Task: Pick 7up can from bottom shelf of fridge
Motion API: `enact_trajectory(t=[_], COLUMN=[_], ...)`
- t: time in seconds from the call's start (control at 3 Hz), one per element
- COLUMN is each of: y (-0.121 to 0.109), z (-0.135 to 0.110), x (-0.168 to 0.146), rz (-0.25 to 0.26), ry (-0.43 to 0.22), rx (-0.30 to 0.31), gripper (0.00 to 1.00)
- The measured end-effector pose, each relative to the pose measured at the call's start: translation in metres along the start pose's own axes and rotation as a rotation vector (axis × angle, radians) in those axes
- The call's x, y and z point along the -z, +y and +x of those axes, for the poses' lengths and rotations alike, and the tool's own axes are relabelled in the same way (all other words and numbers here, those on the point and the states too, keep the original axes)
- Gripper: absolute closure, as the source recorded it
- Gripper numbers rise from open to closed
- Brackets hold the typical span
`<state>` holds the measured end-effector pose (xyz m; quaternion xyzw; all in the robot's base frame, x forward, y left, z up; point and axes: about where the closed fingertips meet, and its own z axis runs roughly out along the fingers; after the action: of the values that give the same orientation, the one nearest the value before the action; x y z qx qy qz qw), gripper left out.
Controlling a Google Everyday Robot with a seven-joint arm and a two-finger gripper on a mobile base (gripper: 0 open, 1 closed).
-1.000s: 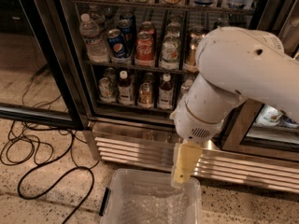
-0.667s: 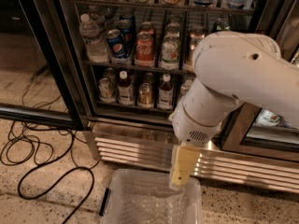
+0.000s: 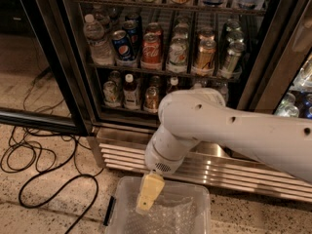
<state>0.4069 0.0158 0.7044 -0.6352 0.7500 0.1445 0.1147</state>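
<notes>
The fridge [image 3: 73,77] stands open with its black frame and steel base grille [image 3: 122,155]. On the bottom shelf [image 3: 127,111] a silvery can with green marks, the 7up can [image 3: 111,92], stands at the left end. Beside it are a dark bottle [image 3: 130,91] and a brown can [image 3: 152,99]. My white arm [image 3: 219,130] crosses in front of the right part of that shelf and hides it. My gripper [image 3: 146,199] points down, below and right of the 7up can, over a clear bin, well apart from the can.
A clear plastic bin [image 3: 195,199] sits on the floor before the grille. The glass door [image 3: 44,116] swings out at left. Black cables [image 3: 44,179] loop on the speckled floor. The higher rack holds a water bottle [image 3: 97,43], a Pepsi can [image 3: 122,45] and a Coca-Cola can [image 3: 151,50].
My arm has swung down and to the left, uncovering the right side of the higher rack. The gripper has moved left and lower, over the bin. The cans have not moved.
</notes>
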Motion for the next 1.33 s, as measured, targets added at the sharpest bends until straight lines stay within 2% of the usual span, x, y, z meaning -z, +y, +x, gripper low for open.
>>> enact_trajectory(t=[0.33, 1.0, 1.33], y=[-0.023, -0.025, -0.022], z=[-0.017, -0.024, -0.029], x=[-0.049, -0.068, -0.115], rz=[0.004, -0.006, -0.041], ry=[-0.04, -0.06, -0.068], rx=[-0.045, -0.055, -0.088], gripper=[0.0, 0.0, 0.0])
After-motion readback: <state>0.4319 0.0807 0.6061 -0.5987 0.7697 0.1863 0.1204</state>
